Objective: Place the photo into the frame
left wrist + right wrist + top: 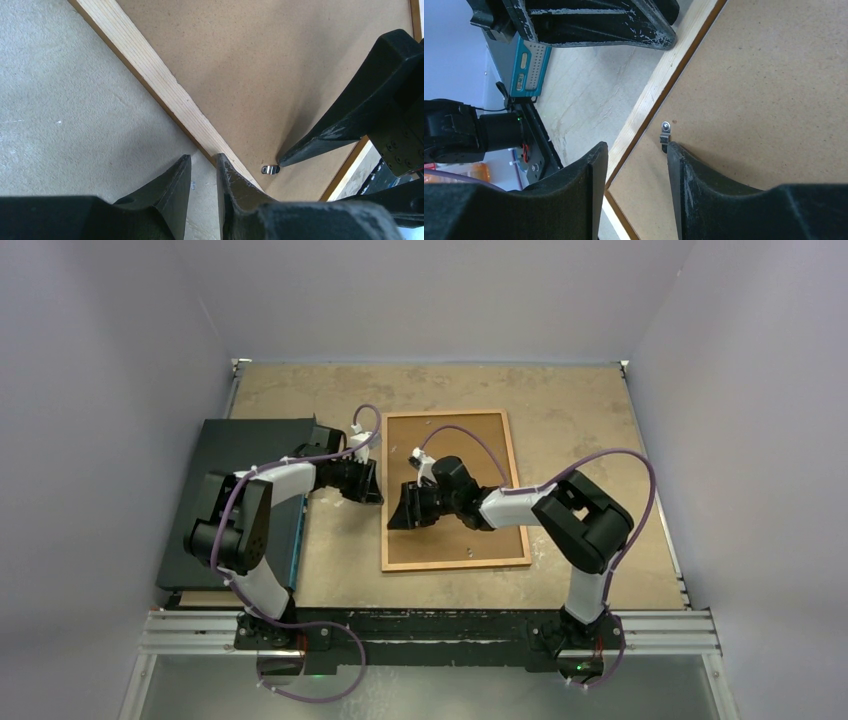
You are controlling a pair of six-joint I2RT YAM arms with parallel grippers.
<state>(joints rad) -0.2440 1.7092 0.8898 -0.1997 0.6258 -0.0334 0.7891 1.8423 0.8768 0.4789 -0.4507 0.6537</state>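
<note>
The frame (455, 564) lies face down mid-table, with a brown backing board (450, 440) filling it. The photo is hidden. My left gripper (372, 485) sits at the frame's left rail (150, 70). In its wrist view the left gripper (202, 157) is open by a narrow gap, one tip at the rail and the other over the table, with nothing between them. My right gripper (398, 512) is open and straddles the same rail (659, 80). In the right wrist view the gripper (636, 147) has one fingertip touching a small metal clip (665, 135) on the board.
A dark flat box (245, 440) with a blue edge (529, 65) lies at the left, under the left arm. The two grippers stand close together; the right one's finger (350, 115) shows over the board near the clip (270, 170).
</note>
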